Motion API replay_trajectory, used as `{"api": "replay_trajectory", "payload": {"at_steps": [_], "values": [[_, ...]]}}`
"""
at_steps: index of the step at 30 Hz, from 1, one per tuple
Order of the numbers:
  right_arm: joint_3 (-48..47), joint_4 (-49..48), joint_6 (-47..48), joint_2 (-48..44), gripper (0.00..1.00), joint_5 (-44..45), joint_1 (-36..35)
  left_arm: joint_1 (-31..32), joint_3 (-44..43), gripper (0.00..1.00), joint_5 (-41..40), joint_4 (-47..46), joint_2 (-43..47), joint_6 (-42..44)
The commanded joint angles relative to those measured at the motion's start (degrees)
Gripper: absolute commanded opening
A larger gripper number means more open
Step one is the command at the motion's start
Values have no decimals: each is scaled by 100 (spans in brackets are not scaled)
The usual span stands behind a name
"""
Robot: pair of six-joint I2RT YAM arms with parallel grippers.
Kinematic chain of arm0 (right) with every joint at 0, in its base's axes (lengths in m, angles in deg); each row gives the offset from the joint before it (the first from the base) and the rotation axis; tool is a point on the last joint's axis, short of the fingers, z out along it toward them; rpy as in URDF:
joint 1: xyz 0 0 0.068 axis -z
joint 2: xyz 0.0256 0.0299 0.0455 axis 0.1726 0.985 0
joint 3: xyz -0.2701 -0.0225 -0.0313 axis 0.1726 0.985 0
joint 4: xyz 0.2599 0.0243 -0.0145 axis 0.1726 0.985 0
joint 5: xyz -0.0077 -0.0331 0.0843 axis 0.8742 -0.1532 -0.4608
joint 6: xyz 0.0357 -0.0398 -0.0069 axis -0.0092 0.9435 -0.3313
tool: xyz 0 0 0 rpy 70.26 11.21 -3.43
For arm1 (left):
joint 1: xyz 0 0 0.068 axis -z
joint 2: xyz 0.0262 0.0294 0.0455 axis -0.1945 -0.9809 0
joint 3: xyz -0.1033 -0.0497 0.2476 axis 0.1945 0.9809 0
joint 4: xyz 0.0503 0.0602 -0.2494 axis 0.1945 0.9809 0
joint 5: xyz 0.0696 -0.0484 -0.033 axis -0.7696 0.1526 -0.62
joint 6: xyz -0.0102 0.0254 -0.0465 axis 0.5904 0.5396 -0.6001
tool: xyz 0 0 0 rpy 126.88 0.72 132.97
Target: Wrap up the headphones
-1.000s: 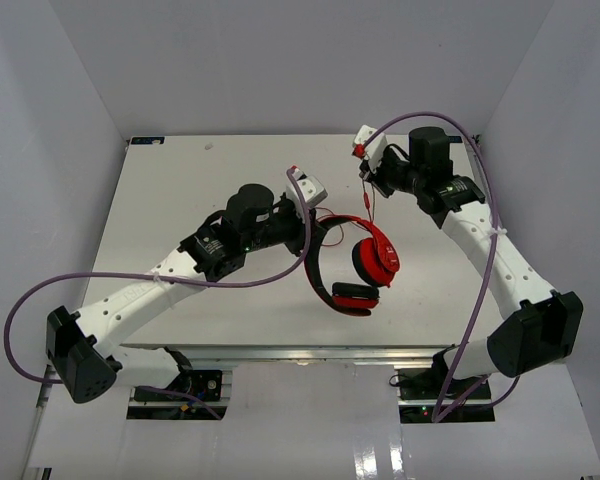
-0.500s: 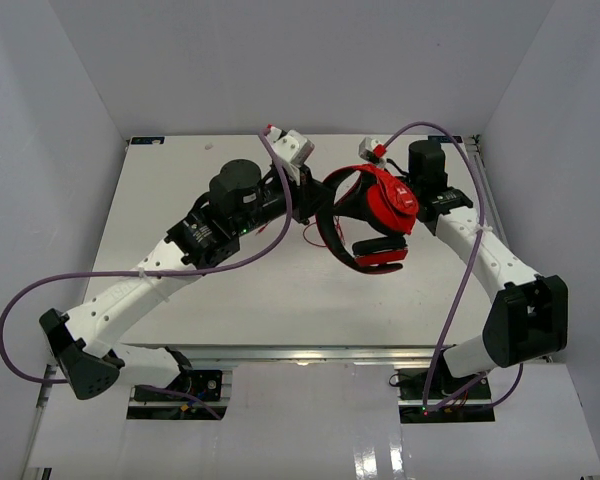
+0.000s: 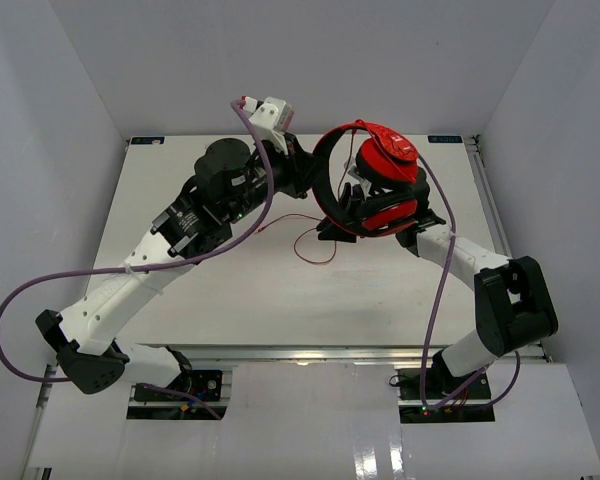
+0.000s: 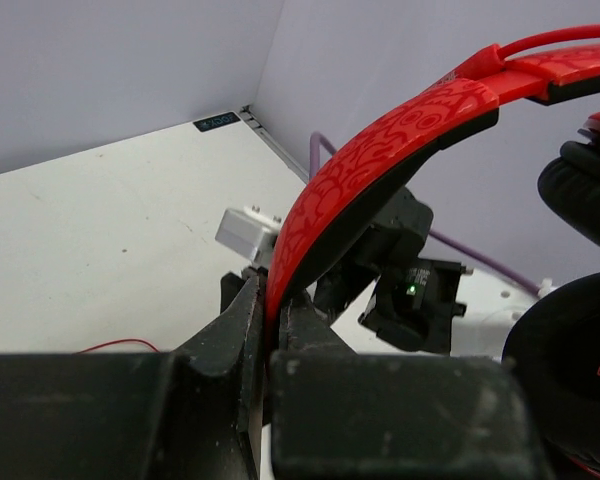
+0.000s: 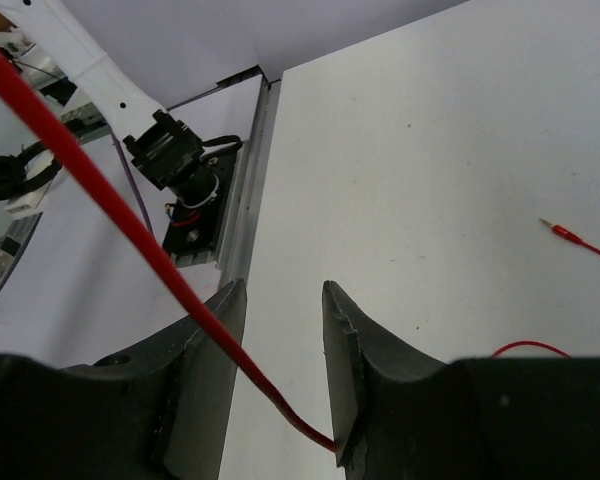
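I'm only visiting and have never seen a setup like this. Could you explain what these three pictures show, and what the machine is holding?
These are two white robot arms bolted at the near edge of a white table. The overhead picture comes from a fixed camera above and behind them. The other two come from small cameras on each wrist, looking past that arm's own fingers. The left gripper is shut on the band of the red headphones, holding them raised. The right gripper is open, and the thin red cable runs loosely between its fingers. More of the cable, with its plug, lies on the table. The thick purple cables belong to the arms.
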Motion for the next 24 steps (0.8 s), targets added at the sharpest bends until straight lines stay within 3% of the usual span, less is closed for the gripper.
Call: {"api": "replay_trajectory", "payload": {"at_steps": [1,6,9,11,14,18,24], "values": [[450,-1183,-373,-106,43,-220,-125,18,-495,0,-820,-110,101,-478],[1172,-1988,-406,-268,36,-410,-200,18,-986,0,-1659,-16,-45,-552],[1487,-2283,-443,-458,9,-569,-365,10,-1577,0,-2143,296,-323,-474],[1662,-2182,-294,-701,8,-527,-398,-58,-1921,0,-2545,563,-506,-351],[1697,-783,721,-1256,8,-280,-385,-448,-2192,0,-2685,957,-615,-280],[1158,2459,3223,-1946,8,626,-419,-1242,-1966,0,-2470,1189,-500,-289],[508,4597,4674,-2551,8,2395,-562,-1895,-1386,0,-2421,1193,-546,-39]]}}
